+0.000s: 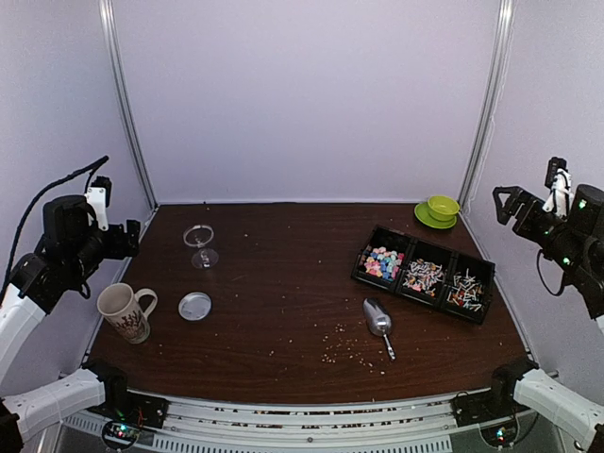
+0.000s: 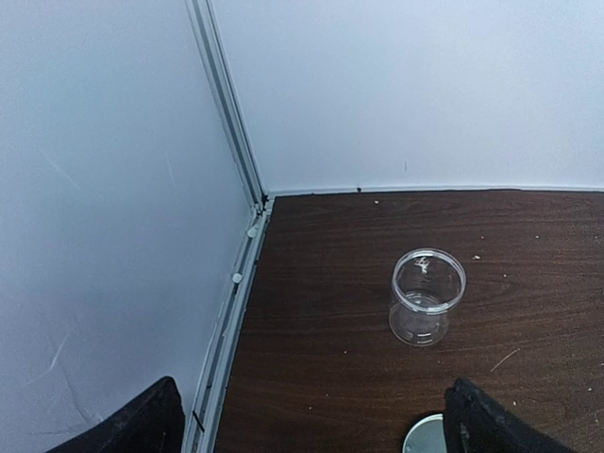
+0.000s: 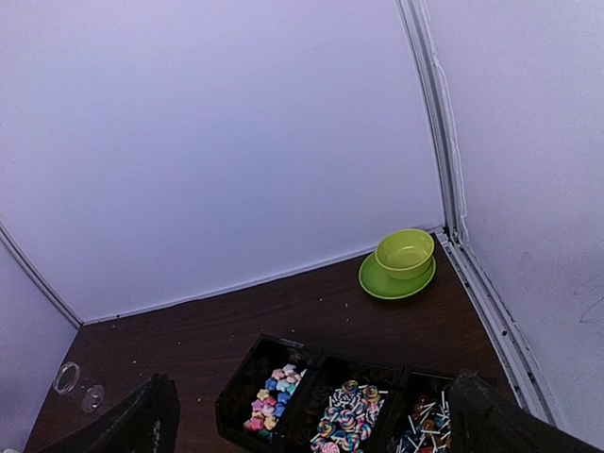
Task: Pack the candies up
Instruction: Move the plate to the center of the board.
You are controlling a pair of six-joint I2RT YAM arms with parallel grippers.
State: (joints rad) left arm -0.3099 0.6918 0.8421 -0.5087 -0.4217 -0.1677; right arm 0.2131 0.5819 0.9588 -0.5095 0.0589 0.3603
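The candies lie in a black three-part tray [image 1: 483,311] at the right. Pastel pink, blue and yellow pieces [image 1: 382,261] [image 3: 274,396] fill its left compartment. Swirled lollipops [image 1: 425,276] [image 3: 346,415] sit in the middle one, and thin white sticks with red marks [image 1: 465,291] [image 3: 423,432] in the right one. My right gripper [image 1: 503,206] [image 3: 311,429] hangs open high above the tray, holding nothing. Far to the left, my left gripper [image 1: 132,236] [image 2: 311,434] is also open and raised, looking down on a clear empty jar [image 1: 199,245] [image 2: 427,297].
A round lid [image 1: 195,306] [image 2: 427,437] lies in front of the jar, and a patterned mug [image 1: 125,311] stands at the near left. A metal scoop [image 1: 379,321] lies mid-table among pale crumbs [image 1: 338,351]. A green bowl on a saucer [image 1: 439,209] [image 3: 404,255] sits in the back right corner.
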